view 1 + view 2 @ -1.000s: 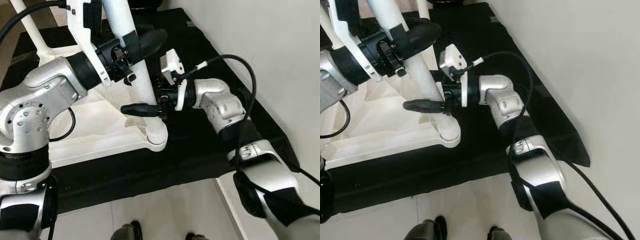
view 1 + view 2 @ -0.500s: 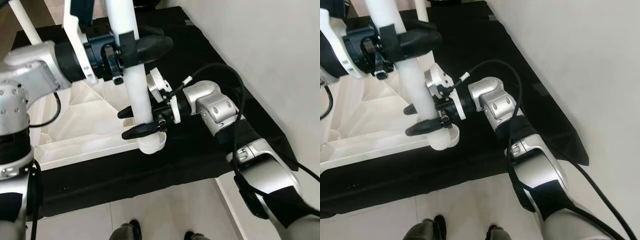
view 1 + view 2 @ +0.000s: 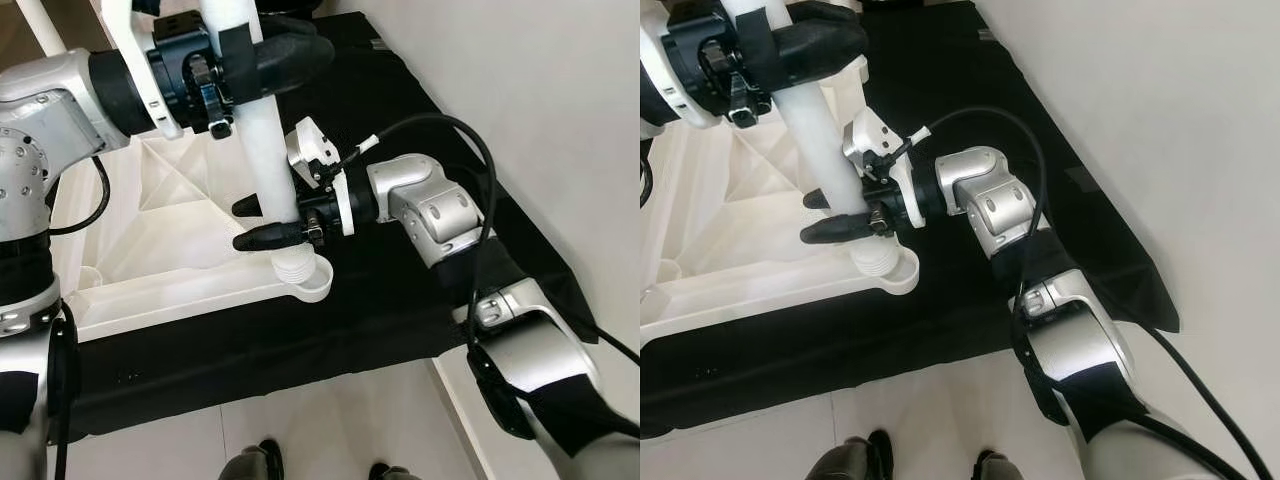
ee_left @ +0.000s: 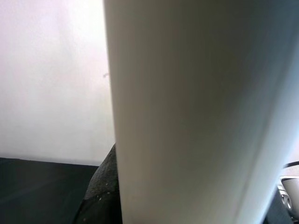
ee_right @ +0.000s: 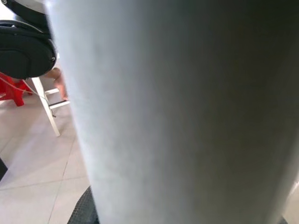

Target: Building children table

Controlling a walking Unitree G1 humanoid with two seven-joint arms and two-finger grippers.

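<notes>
Your white table leg (image 3: 262,150) stands nearly upright, its long axis leaning slightly back toward your left at the top, and its ribbed lower end sits right over the round corner socket (image 3: 308,283) of the overturned white tabletop (image 3: 160,270), which lies on the black mat (image 3: 420,300) on the work table. Whether the end has already entered the socket or only touches its rim, you cannot tell from here. Your right hand (image 3: 262,222) is the nearer one to that joint: it reaches in sideways from the right, forearm level, with its two black fingers (image 3: 268,236) clamped around the leg just above the ribbed end. Your left hand (image 3: 268,60) grips the same leg high up, fingers wrapped around it, arm coming in from the left. The next move likely depends on keeping the leg's axis in line with the socket, so steer with the lower hand and steady with the upper.
</notes>
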